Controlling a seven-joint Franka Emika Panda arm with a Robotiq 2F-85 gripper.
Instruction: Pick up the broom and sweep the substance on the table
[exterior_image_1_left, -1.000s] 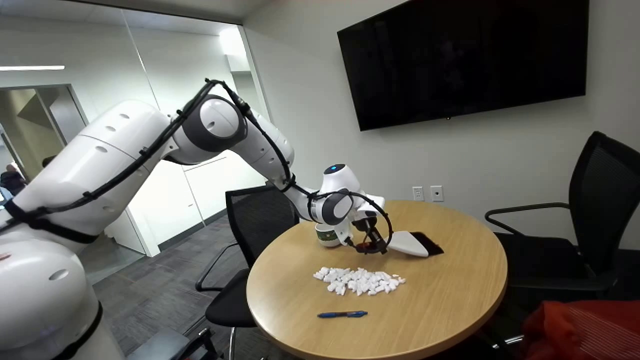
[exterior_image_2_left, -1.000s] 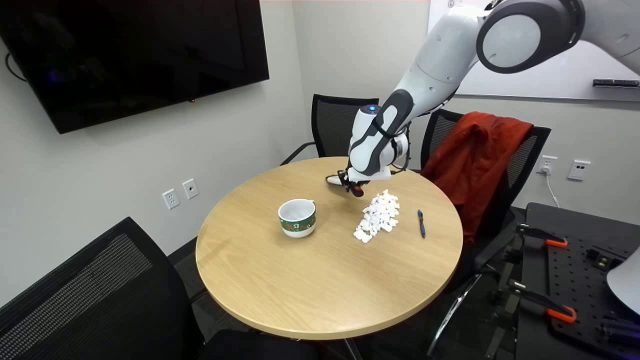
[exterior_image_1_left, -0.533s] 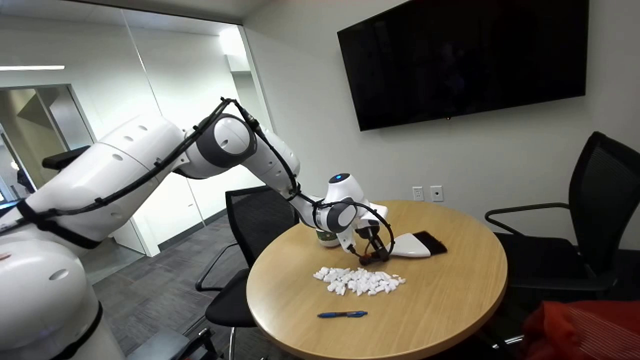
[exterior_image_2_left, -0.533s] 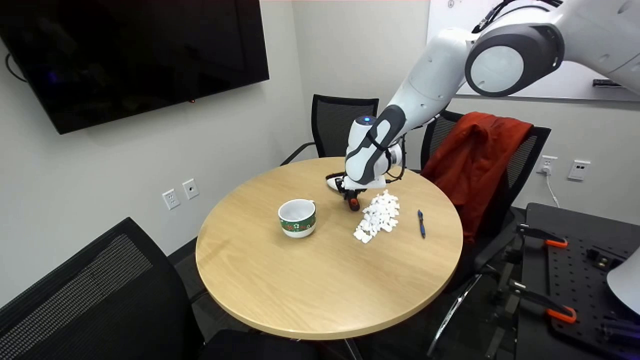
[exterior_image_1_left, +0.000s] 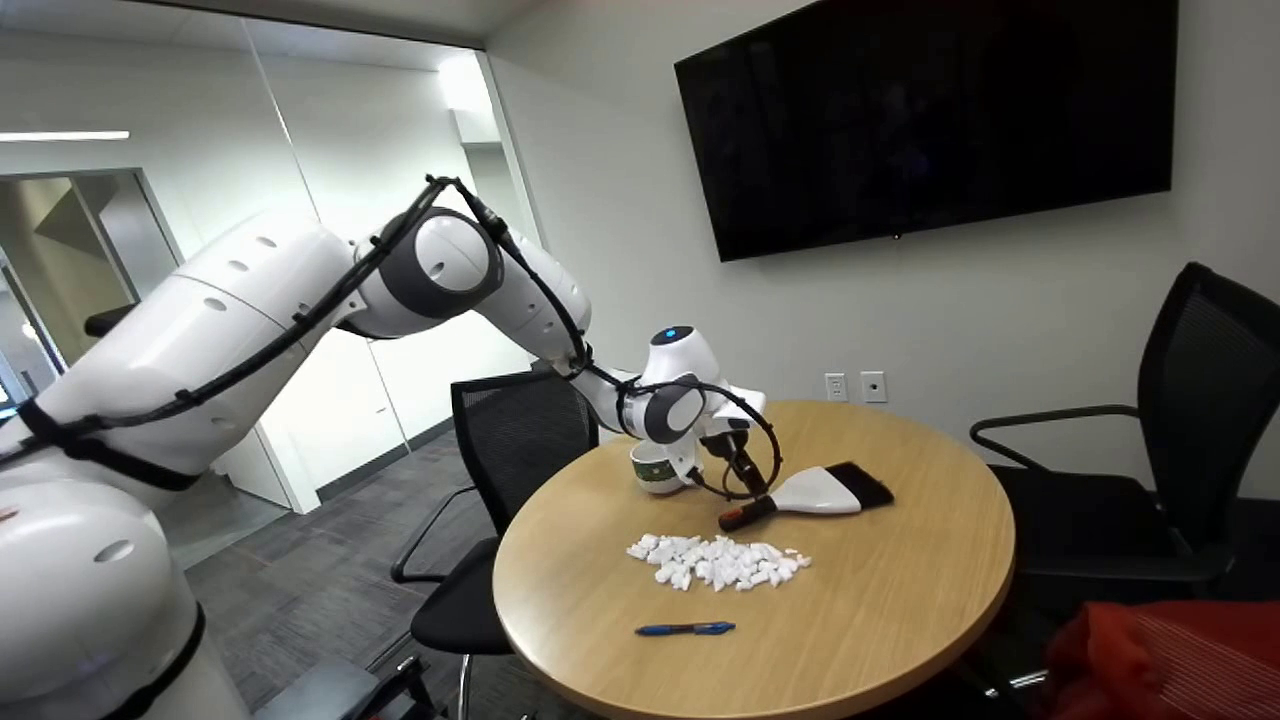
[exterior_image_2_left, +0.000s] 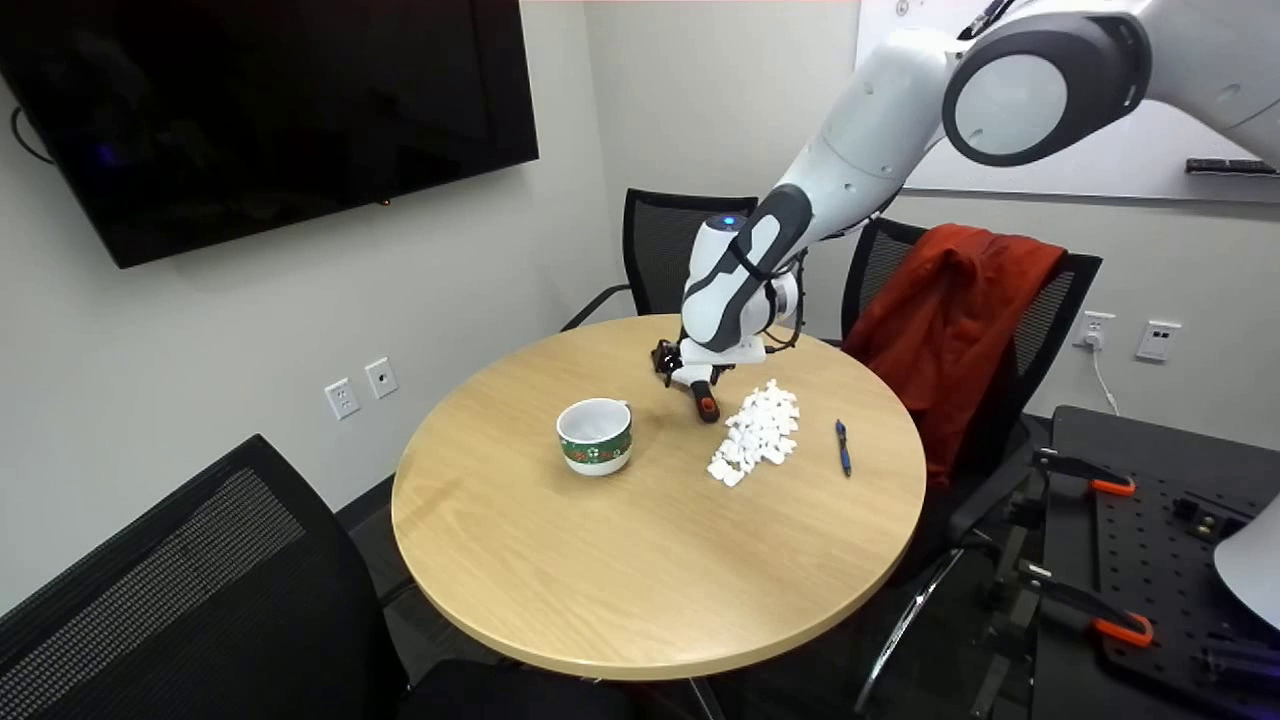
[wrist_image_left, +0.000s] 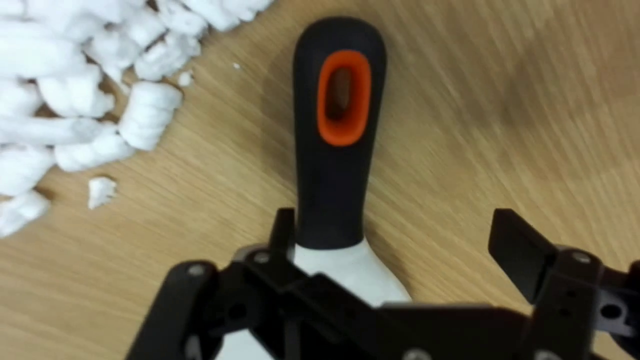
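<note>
The round worktop (exterior_image_2_left: 580, 570) looks unswept to me. The broom (exterior_image_1_left: 815, 491) lies on it, not picked up. Over the broom the hand (wrist_image_left: 395, 232) is spread wide, gripping nothing. Close by, white crumbs (exterior_image_1_left: 720, 563) sit in one loose patch; I'd say grasping, lifting and sweeping all remain.

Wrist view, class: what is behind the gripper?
The broom, white head partly showing, and the table. The gripper covers much of that head; its far end cannot be seen.
</note>
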